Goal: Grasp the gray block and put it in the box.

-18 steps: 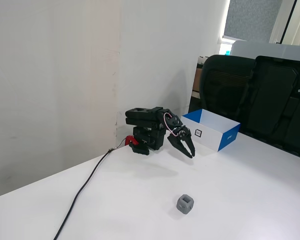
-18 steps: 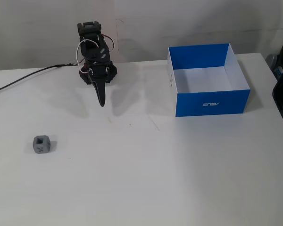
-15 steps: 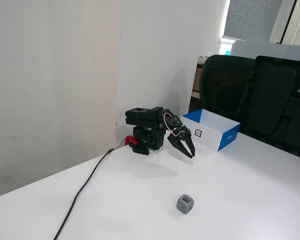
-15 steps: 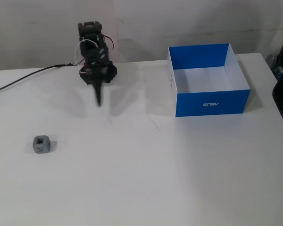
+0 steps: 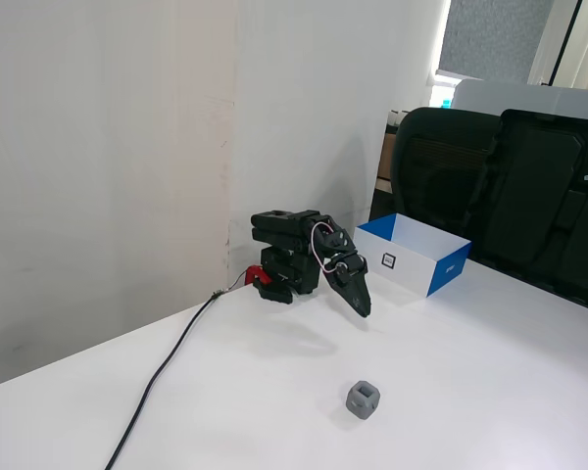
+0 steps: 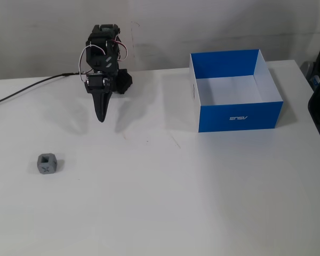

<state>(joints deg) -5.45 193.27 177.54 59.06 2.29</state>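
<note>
Right now the gripper point(image 6: 101, 118) hangs folded at the upper left of a fixed view, its dark fingers pressed together into a single point and grasping nothing, tip aimed down at the white table point(image 6: 165, 202). Well apart from it, the gray block point(image 6: 47, 164) sits alone on the table at the left edge, below mid-height. The box point(image 6: 240, 114), blue outside and white inside, rests at the upper right, well clear of both. A black cable point(image 5: 157, 377) trails toward the lower left in a fixed view.

White table point(image 6: 202, 202): gray block point(image 6: 47, 164), box point(image 6: 236, 118), black cable point(image 6: 26, 89), arm base point(image 5: 279, 279).
</note>
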